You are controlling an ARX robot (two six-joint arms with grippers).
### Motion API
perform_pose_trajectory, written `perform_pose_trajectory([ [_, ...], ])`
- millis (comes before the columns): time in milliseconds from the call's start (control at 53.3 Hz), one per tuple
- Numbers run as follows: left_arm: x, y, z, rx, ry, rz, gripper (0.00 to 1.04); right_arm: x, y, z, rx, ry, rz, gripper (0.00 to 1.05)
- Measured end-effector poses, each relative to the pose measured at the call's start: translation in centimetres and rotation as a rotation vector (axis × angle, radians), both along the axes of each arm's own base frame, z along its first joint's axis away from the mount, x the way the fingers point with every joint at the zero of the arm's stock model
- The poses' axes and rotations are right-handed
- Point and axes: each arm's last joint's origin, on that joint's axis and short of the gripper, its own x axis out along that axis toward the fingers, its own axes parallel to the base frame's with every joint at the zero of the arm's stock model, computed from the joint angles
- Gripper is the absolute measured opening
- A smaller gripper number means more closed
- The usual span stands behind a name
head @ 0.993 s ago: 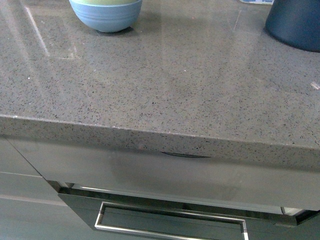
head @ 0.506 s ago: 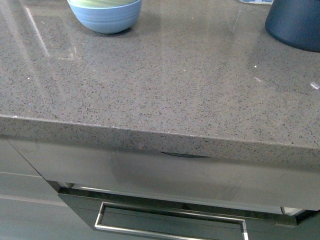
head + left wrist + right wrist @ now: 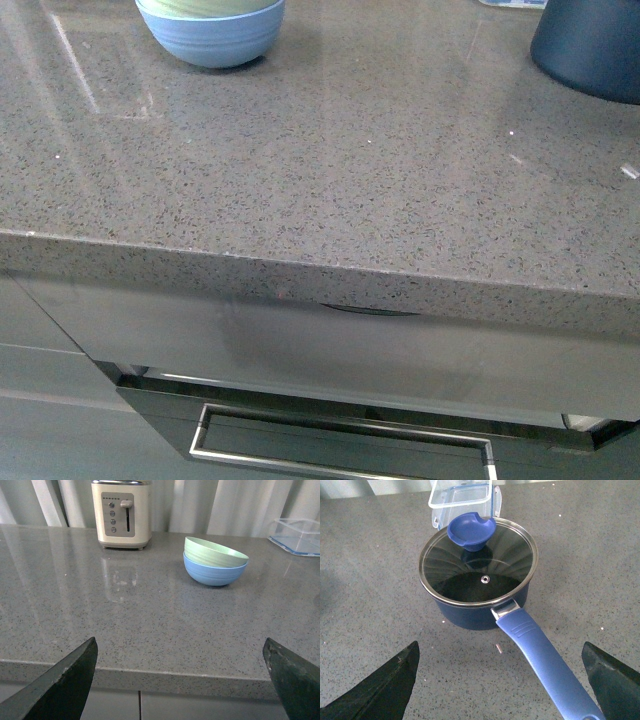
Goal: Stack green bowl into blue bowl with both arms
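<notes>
The left end effector (image 3: 181, 672) stands wide apart, its two dark fingers (image 3: 65, 680) spread to the corners of the left wrist view and holding nothing, low near the front edge of the grey speckled surface (image 3: 140, 615). Well beyond it, the green bowl (image 3: 214, 553) sits tilted inside the blue bowl (image 3: 214, 573), one side of its rim raised above the blue rim. A cream toaster (image 3: 121, 513) stands further back, well apart from the bowls, and a clear container (image 3: 299, 536) lies near the far side.

The right end effector (image 3: 501, 675) is likewise spread wide and empty, hovering over the surface (image 3: 375, 570) just short of a dark blue saucepan (image 3: 479, 575) with a glass lid and a blue handle pointing toward it. A clear plastic box (image 3: 462, 497) sits just behind the pan.

In the front view, neither arm shows; the stacked bowls (image 3: 212, 30) rest at the far left of the surface (image 3: 330, 170).
</notes>
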Motion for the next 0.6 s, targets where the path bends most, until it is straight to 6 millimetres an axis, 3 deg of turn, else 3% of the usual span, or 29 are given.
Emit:
perform_pose_trajectory([
  [75, 0.0, 0.0, 0.0, 0.000, 0.000, 0.000, 0.98, -0.3, 0.4, -1.0, -0.050, -0.182, -0.005, 0.83],
  [169, 0.0, 0.0, 0.0, 0.000, 0.000, 0.000, 0.98, -2.7, 1.6, -3.2, -0.104, -0.402, -0.007, 0.60],
  [337, 0.0, 0.0, 0.0, 0.000, 0.000, 0.000, 0.98, -5.4, 2.9, -6.2, -0.108, -0.414, -0.002, 0.30],
  [469, 0.0, 0.0, 0.0, 0.000, 0.000, 0.000, 0.98, -7.4, 3.7, -8.4, -0.110, -0.405, -0.002, 0.00],
  [600, 0.0, 0.0, 0.0, 0.000, 0.000, 0.000, 0.98, -9.0, 4.4, -9.7, -0.111, -0.406, -0.007, 0.01],
])
